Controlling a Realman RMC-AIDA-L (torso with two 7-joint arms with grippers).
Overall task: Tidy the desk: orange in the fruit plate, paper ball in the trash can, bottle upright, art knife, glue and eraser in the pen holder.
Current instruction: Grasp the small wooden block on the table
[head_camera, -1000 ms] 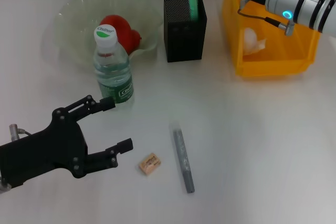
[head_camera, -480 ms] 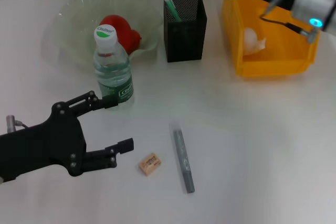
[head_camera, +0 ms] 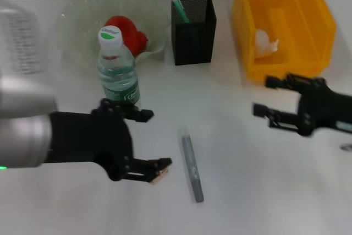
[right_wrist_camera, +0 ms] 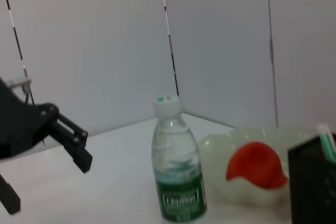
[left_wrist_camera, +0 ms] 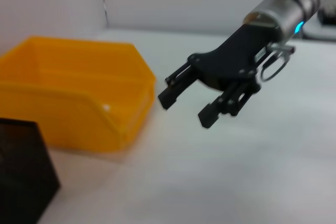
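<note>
From where I sit, most of the desk is already sorted. The round orange-red fruit (head_camera: 125,33) lies in the pale translucent glass fruit plate (head_camera: 77,12) at the far left. The crumpled white paper ball (head_camera: 265,43) sits inside the yellow plastic bin (head_camera: 322,23) that serves as the trash can. The clear plastic water bottle with the green label and white cap (head_camera: 117,70) stands upright just in front of the plate. A green stick with a white tip (head_camera: 179,8), which I take to be the glue, leans in the black mesh pen holder (head_camera: 192,32).

Two items are left on the white desk (head_camera: 258,191): the grey art knife (head_camera: 192,164), lying flat near the middle front, and the small tan eraser (head_camera: 160,175), just to its left.

My left gripper (head_camera: 147,138) is well above the desk with its black fingers spread wide, the nearer fingertip lined up with the eraser in the head view but not touching it, though the finger covers most of the eraser. I'd judge the eraser pick is the step in hand.

My right gripper (head_camera: 267,96) hovers in front of the bin, fingers apart and holding nothing, well clear of the knife.
</note>
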